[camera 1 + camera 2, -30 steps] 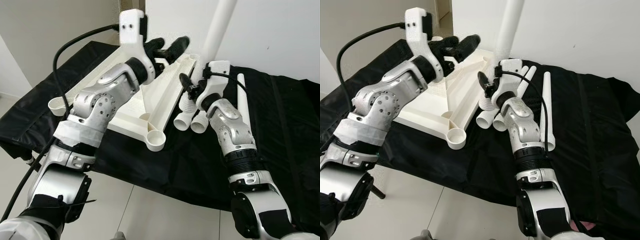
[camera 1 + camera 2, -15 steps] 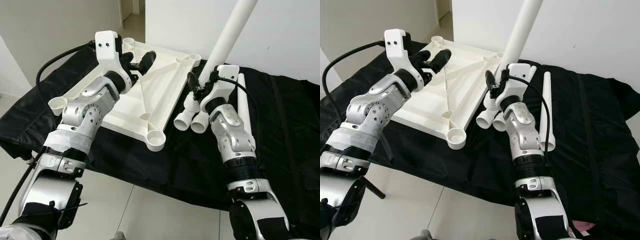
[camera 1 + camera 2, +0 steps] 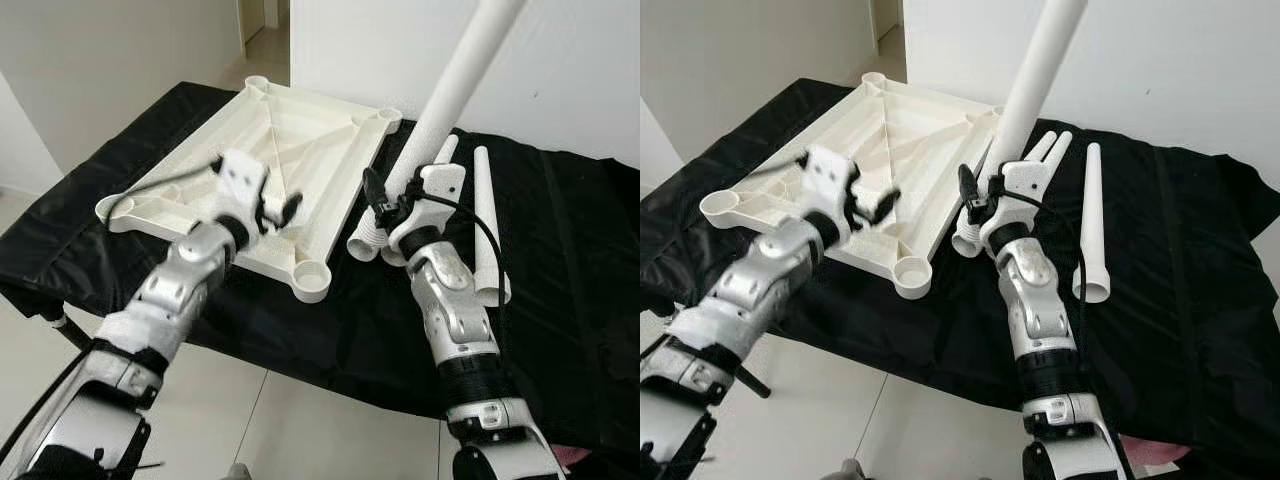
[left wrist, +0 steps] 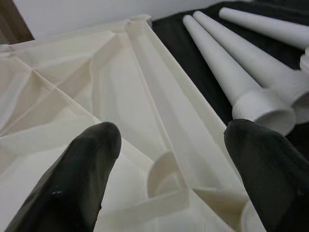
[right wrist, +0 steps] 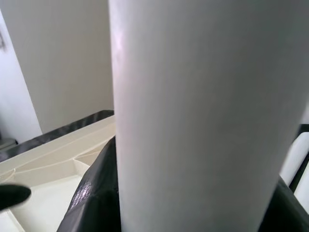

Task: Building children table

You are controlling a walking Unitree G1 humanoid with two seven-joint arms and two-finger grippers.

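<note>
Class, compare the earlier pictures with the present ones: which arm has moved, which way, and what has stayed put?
The left claw has dropped from high above the far end of the table top to hover open just over its near part. The right claw still grips the raised leg, which now tilts more. The loose legs lie unmoved.

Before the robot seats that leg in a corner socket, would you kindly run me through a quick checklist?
1. Right hand grips the raised leg: ok.
2. Left hand open, holding nothing: ok.
3. Tabletop lies underside up on the black cloth: ok.
4. Near corner socket unobstructed: ok.
5. Raised leg lined up with a socket: not ok, tilted, off to the side.
6. Spare legs out of the way: ok.
</note>
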